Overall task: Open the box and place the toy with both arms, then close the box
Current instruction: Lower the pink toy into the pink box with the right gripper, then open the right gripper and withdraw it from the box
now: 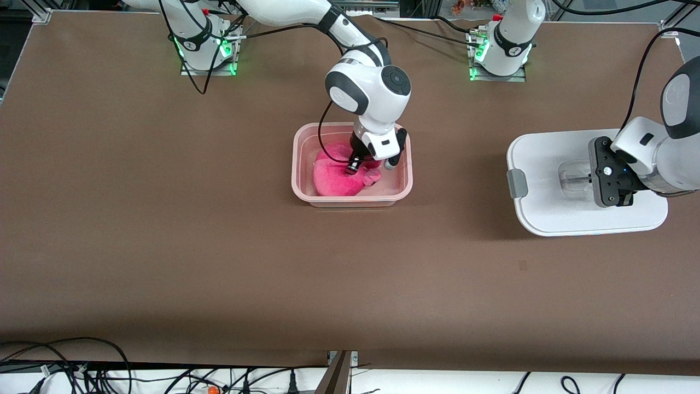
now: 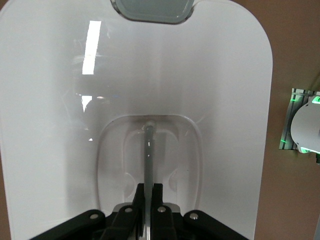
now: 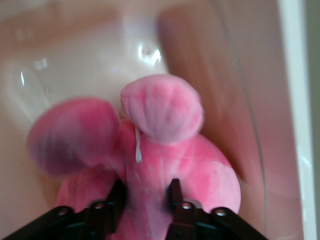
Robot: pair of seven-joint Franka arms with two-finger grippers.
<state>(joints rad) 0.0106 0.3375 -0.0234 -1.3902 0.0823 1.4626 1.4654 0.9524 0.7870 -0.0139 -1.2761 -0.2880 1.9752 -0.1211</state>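
Observation:
The box (image 1: 298, 164), a translucent tub with no lid on it, stands mid-table. The pink toy (image 1: 331, 178) lies inside it. My right gripper (image 1: 353, 168) reaches down into the box and is opening to let go of a fold of the toy (image 3: 165, 110), one finger (image 3: 118, 192) on each side of it. The white lid (image 1: 547, 164) is held up in the air toward the left arm's end of the table. My left gripper (image 1: 593, 183) is shut on the lid's clear centre handle (image 2: 148, 150), with the thin bar pinched between its fingers (image 2: 159, 192).
A grey clip (image 1: 517, 183) sits on the lid's edge that faces the box, and it also shows in the left wrist view (image 2: 152, 10). The arm bases (image 1: 497, 49) stand along the table's edge farthest from the front camera. Cables hang past the nearest edge.

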